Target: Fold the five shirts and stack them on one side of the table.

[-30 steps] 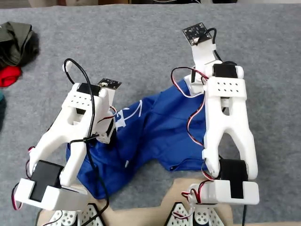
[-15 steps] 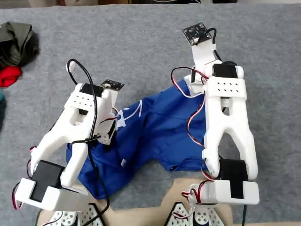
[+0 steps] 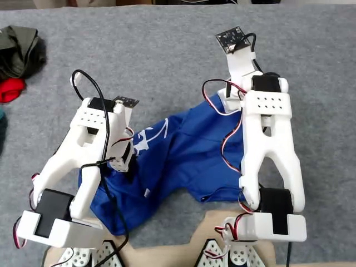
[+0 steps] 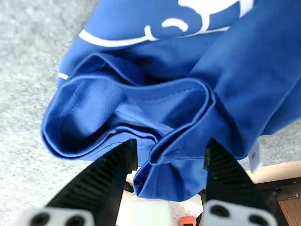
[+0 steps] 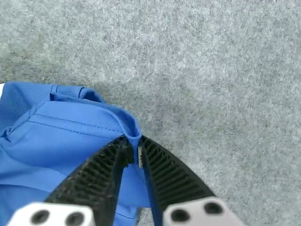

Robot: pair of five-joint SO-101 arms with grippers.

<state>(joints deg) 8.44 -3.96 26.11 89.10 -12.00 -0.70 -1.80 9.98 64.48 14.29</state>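
Note:
A blue shirt (image 3: pixel 183 156) with white print lies crumpled on the grey table cover (image 3: pixel 167 61), near the front between both arms. My left gripper (image 3: pixel 127 164) hangs over its left part; in the left wrist view this gripper (image 4: pixel 167 160) is open, with bunched folds of the blue shirt (image 4: pixel 235 70) between and just beyond the black fingers (image 4: pixel 110 172). My right gripper (image 3: pixel 225 103) is at the shirt's far right corner. In the right wrist view it (image 5: pixel 134 150) is shut on a hemmed edge of the blue shirt (image 5: pixel 61 136).
A dark olive garment (image 3: pixel 19 50), a red one (image 3: pixel 11 89) and a sliver of teal cloth (image 3: pixel 1 125) lie at the far left edge. Grey cover stretches open behind and to the right. The bare wooden table front (image 3: pixel 167 253) shows between the arm bases.
The left arm nudged right, then back left and a little lower over the shirt's left folds. The right arm has kept still with the shirt's corner.

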